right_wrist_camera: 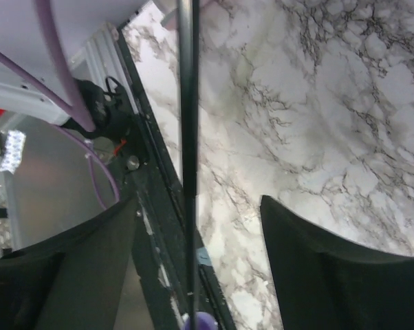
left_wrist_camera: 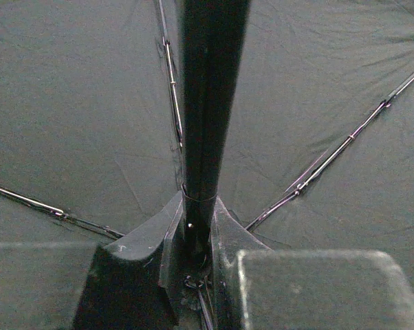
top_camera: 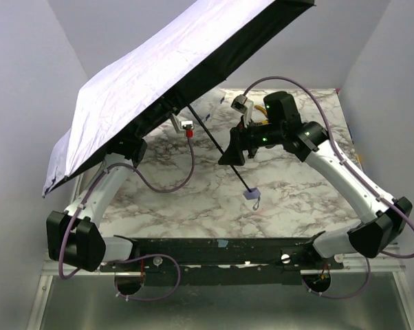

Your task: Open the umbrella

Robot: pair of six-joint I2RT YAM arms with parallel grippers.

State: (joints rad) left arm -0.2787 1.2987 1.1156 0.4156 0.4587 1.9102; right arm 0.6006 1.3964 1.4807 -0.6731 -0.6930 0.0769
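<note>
Top external has the umbrella [top_camera: 159, 69] spread wide and tilted high over my left arm, lavender side up and black lining down. Its shaft [top_camera: 217, 141] slants down to the handle knob [top_camera: 252, 195], low over the marble table [top_camera: 296, 192]; I can't tell whether the knob touches it. I reckon the whole thing is light but unwieldy: soft fabric that catches air, thin ribs [left_wrist_camera: 331, 155] that would bend, and a slim, stiff, slick shaft. So I'd hold it by the shaft or the knob, never the ribs. Left wrist view: my left claw [left_wrist_camera: 197, 206] is clamped tight on the shaft, right up under the canopy where the ribs meet. Right wrist view: my right claw [right_wrist_camera: 199, 201] gapes wide, and the shaft runs between its fingers [right_wrist_camera: 317, 275] without touching either.
</note>
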